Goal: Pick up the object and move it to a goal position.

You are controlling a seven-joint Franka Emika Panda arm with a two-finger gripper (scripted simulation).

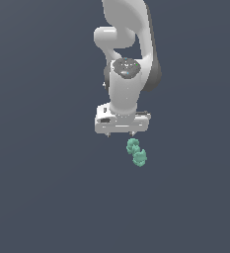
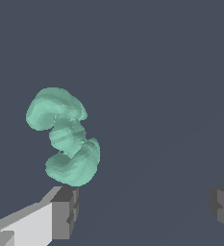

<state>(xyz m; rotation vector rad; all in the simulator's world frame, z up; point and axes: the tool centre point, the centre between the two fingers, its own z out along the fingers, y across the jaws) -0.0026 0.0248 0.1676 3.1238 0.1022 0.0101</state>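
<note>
The object [image 1: 136,152] is a small teal-green knobbly blob on the dark grey floor, just below the white hand in the exterior view and a little toward that view's right. In the wrist view the object [image 2: 65,137] lies beyond one grey fingertip [image 2: 65,211], not between the two fingers. My gripper [image 1: 120,134] hangs above the floor with its jaws wide apart and nothing between them. In the wrist view the gripper [image 2: 142,211] shows only bare floor in its gap.
The flat dark grey floor [image 1: 37,197] fills everything around the arm. The white arm [image 1: 129,59] rises behind the hand. No other objects or marks show.
</note>
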